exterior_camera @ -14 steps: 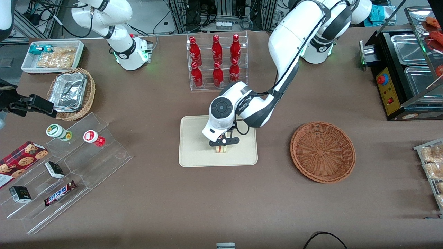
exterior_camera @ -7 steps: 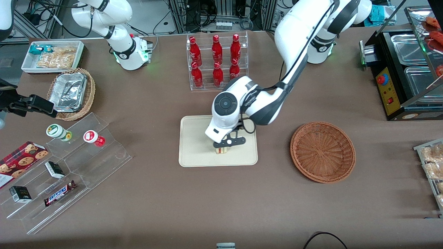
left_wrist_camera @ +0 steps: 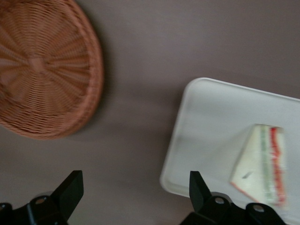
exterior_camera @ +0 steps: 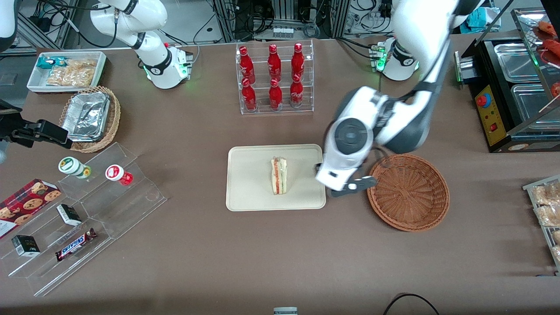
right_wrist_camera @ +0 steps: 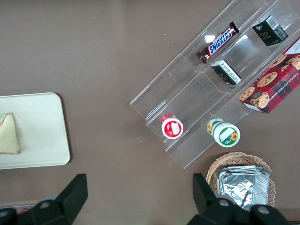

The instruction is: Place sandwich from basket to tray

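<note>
The sandwich (exterior_camera: 278, 176), a pale wedge with red and green layers, lies on the cream tray (exterior_camera: 249, 192) near its middle. It also shows in the left wrist view (left_wrist_camera: 262, 164) on the tray (left_wrist_camera: 211, 126), and in the right wrist view (right_wrist_camera: 8, 134) on the tray (right_wrist_camera: 42, 140). The reddish-brown wicker basket (exterior_camera: 407, 191) holds nothing; it also shows in the left wrist view (left_wrist_camera: 44, 70). My left gripper (exterior_camera: 350, 188) is open and empty, raised above the table between the tray's edge and the basket. In the wrist view the gripper (left_wrist_camera: 136, 187) has its fingers wide apart over bare table.
A clear rack of red bottles (exterior_camera: 274, 76) stands farther from the front camera than the tray. Toward the parked arm's end are a tan basket with foil trays (exterior_camera: 89, 116), a white snack bin (exterior_camera: 66, 70) and a clear stepped shelf (exterior_camera: 83, 210). A black food warmer (exterior_camera: 512, 87) stands toward the working arm's end.
My left gripper has let go of the sandwich, risen and moved off the tray toward the basket. The sandwich now lies free on the tray.
</note>
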